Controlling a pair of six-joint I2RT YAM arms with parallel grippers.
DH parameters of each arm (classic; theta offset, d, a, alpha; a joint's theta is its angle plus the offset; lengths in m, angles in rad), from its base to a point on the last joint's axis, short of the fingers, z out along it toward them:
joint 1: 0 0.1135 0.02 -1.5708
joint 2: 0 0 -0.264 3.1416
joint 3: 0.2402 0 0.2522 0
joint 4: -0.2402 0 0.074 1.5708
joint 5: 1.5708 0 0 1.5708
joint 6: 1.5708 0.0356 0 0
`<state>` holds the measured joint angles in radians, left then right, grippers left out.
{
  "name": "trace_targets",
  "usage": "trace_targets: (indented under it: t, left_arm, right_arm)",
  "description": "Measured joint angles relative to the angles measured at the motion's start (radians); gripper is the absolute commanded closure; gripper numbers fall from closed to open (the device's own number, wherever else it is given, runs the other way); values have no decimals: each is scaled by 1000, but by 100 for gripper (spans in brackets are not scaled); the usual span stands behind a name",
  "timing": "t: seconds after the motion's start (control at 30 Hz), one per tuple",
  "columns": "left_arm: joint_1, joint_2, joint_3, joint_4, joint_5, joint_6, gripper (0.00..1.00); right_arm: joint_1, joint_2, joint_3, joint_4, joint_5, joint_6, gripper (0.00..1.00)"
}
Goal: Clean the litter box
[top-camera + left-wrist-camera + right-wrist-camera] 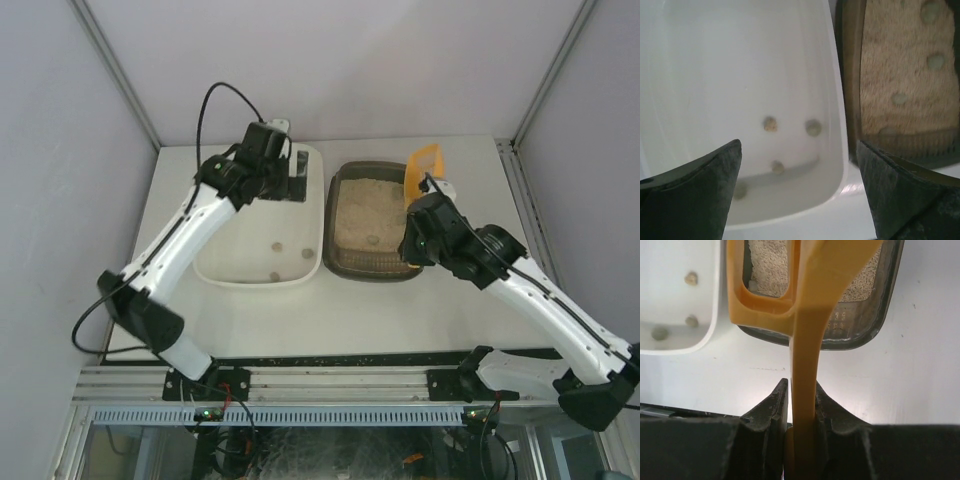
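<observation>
A white table (420, 310) carries two containers side by side under the arms. The larger, a white plastic tub (270, 215), lies directly beneath the left gripper (799, 165), whose two dark fingers (690, 195) stand wide apart with nothing between them. The litter box (372, 270), a dark brown tray filled with beige sandy litter, sits just off that gripper's right finger, its long side close against the tub's wall. Seen from the right gripper (801, 410), the box lies straight ahead and below, with the tub off to the left.

The right gripper's jaws are clamped on the handle of an orange scoop (810, 315). The handle runs forward from the fingertips, and the scoop's open-framed head hangs over the box's nearest rim.

Four small rounded clumps (770, 123) rest on the tub floor below the left gripper. Several greyish clumps (899, 98) sit on the litter surface, to the right of that gripper's right finger.
</observation>
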<state>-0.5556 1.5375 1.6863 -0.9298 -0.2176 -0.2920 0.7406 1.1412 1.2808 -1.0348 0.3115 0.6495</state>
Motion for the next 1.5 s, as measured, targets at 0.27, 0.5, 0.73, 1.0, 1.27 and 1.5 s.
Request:
trace_targets:
  t: [0.27, 0.5, 0.73, 1.0, 1.27, 1.5]
  left_arm:
    - [-5, 375, 325, -3, -90, -241, 4]
    - [-84, 625, 489, 4, -105, -269, 4]
    - [-115, 722, 489, 62, -117, -260, 5]
    - [-126, 740, 486, 217, -117, -110, 5]
    - [-143, 766, 486, 269, -117, -51, 6]
    - [-143, 835, 486, 269, -132, -43, 10]
  right_arm:
    - [-19, -126, -91, 28, -15, 52, 100]
    - [-44, -217, -156, 6, -11, 75, 100]
    - [-118, -283, -197, -1, -22, 71, 100]
    - [-214, -288, -253, 17, -82, 45, 100]
    - [-261, -294, -294, 64, -138, 19, 100]
    - [-307, -307, -346, 101, -183, 7, 100]
